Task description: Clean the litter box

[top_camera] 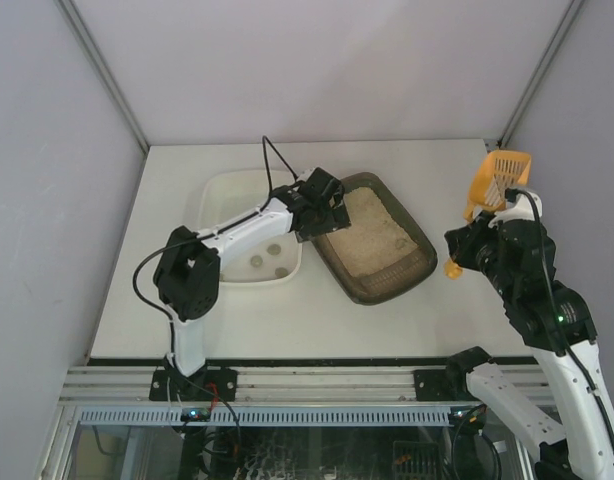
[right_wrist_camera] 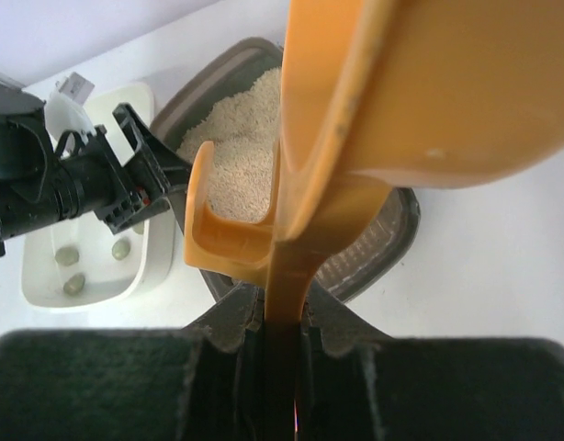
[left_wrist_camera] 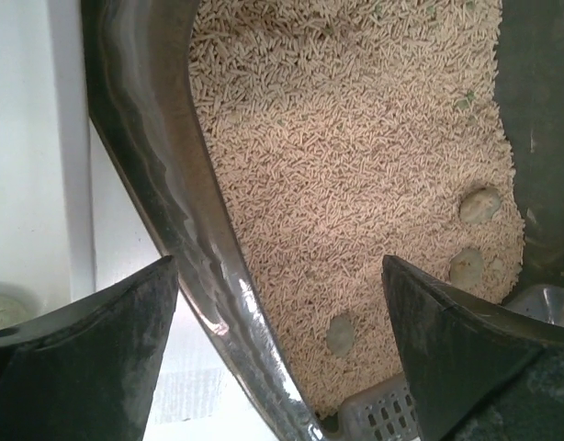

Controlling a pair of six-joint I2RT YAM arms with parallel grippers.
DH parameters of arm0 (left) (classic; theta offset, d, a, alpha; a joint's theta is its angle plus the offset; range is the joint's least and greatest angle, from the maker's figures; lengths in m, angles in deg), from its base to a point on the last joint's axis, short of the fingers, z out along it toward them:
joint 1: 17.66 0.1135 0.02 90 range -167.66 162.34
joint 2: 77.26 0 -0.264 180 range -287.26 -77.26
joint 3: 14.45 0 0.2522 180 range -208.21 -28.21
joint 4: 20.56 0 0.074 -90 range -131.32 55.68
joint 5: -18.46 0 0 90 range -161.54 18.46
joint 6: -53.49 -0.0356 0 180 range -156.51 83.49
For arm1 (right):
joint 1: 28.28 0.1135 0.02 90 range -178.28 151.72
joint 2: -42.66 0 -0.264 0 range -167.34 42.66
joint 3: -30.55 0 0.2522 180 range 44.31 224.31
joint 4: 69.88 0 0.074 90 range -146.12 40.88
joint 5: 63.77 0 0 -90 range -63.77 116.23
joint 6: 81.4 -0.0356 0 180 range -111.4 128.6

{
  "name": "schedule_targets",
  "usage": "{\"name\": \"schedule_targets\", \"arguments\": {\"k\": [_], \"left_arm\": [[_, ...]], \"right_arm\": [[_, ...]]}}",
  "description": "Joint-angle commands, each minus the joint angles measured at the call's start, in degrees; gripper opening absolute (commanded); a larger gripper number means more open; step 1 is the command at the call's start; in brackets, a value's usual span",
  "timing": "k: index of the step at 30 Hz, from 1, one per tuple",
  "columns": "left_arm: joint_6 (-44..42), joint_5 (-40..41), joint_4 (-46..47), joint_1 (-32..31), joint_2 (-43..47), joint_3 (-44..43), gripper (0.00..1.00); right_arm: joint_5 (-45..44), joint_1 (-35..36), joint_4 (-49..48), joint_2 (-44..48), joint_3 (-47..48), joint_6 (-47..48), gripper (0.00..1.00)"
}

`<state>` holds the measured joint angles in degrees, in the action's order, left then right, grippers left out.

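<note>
Overhead view: bright, even, diffuse light. The white table [top_camera: 387, 320] looks slightly washed out, shadows are faint and soft-edged, and focus is sharp.

Left wrist view: litter grains are crisp at centre. Pale glare streaks run along the glossy rim of the litter box [left_wrist_camera: 163, 184] from 11 to 6 o'clock. The dark fingers [left_wrist_camera: 80, 367] of the left gripper [left_wrist_camera: 280, 266], at 8 and 4 o'clock, are soft.

Right wrist view: the orange scoop [right_wrist_camera: 401, 92], close to the lens from 12 to 3 o'clock, is blurred. The right gripper [right_wrist_camera: 282, 340] at 6 o'clock is dark and underexposed. The table at 4 o'clock is blown out white.
</note>
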<state>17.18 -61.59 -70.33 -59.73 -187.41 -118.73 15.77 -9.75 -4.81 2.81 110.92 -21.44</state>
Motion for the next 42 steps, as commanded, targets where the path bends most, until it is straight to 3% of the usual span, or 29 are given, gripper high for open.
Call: {"name": "schedule_targets", "arguments": {"k": [1, 6, 13, 17, 22, 26, 30, 36, 42], "left_arm": [[-0.85, 3.79, -0.98, -0.87, -2.61, -5.54, 0.89], [-8.09, 5.24, -2.92, -1.25, -6.51, -11.35, 0.63], [-20.58, 6.3, -12.28, -1.35, -15.94, -27.4, 0.52], [-29.9, 5.18, -11.84, -1.38, -18.45, -34.68, 0.38], [-44.34, 4.73, -6.91, -1.9, -18.44, -37.94, 0.28], [-57.82, 1.94, -5.83, -2.23, -19.77, -40.2, 0.1], [-72.12, -1.25, -4.96, -2.32, -20.92, -40.94, 0.01], [-93.5, -8.93, -4.75, -3.62, -21.65, -41.45, 0.0], [-109.18, -14.46, -5.48, -6.68, -23.92, -44.86, 0.0]], "right_arm": [[2.56, -1.34, -0.39, 0.7, -1.64, -0.28, 0.0], [2.92, -2.36, -0.15, 1.7, -2.42, 0.19, 0.0], [4.54, -4.5, -0.88, 2.91, -4.84, 0.51, 0.0], [5.41, -6.1, -1.03, 3.32, -5.38, 1.21, 0.0], [5.94, -8.06, -0.89, 4.3, -6.46, 2.2, 0.0], [6.19, -10.05, -0.72, 4.61, -7.07, 2.98, 0.0], [6.68, -11.95, -0.75, 4.69, -7.19, 3.49, 0.0], [7.66, -13.84, 0.22, 4.08, -7.37, 4.26, 0.0], [5.14, -15.26, 3.05, 4.25, -7.37, 3.0, 0.0]]}}
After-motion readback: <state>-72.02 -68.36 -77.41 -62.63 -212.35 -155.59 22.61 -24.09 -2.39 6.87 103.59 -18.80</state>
